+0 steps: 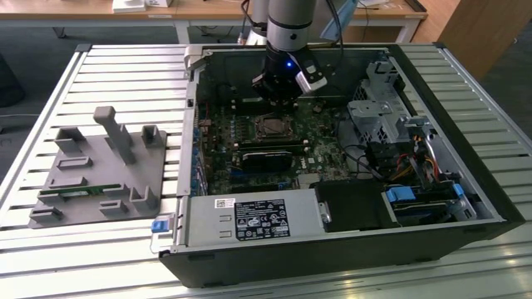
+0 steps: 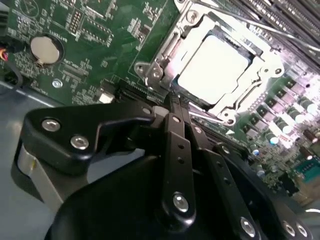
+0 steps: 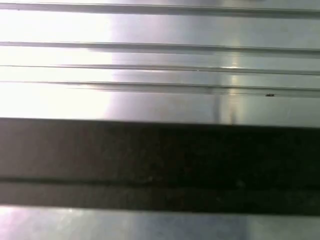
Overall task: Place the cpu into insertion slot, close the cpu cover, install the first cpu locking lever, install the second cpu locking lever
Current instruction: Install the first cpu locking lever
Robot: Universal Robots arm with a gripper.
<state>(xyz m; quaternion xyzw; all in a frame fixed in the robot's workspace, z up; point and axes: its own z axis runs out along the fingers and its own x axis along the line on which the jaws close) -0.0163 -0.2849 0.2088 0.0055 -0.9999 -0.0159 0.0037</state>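
Black gripper (image 2: pixel 179 107) linkage takes up the lower half of the second wrist view, its two fingers (image 2: pixel 175 130) pressed together into one narrow blade with nothing between them. Their tips sit at frame centre, just beside the near edge of the socket.

Beyond the tips, in the upper right of that view, the cpu (image 2: pixel 212 67) lies flat in its slot, its pale metal top showing through the open centre of the cpu cover (image 2: pixel 260 75). The silvery frame appears to be down over the chip. A thin wire locking lever (image 2: pixel 235 19) crosses above the socket's far side; whether it is latched cannot be told.

In the exterior view, the arm reaches down into the open computer case (image 1: pixel 465 243), with the gripper (image 1: pixel 278 99) in the upper middle of the frame, just behind the socket (image 1: pixel 272 126) on the green motherboard (image 1: pixel 320 149).

Judging from this, chip and cover are done and lever work is in hand. Doing it well likely means pushing with the closed tips on the wire alone, staying clear of the cover and the nearby components.
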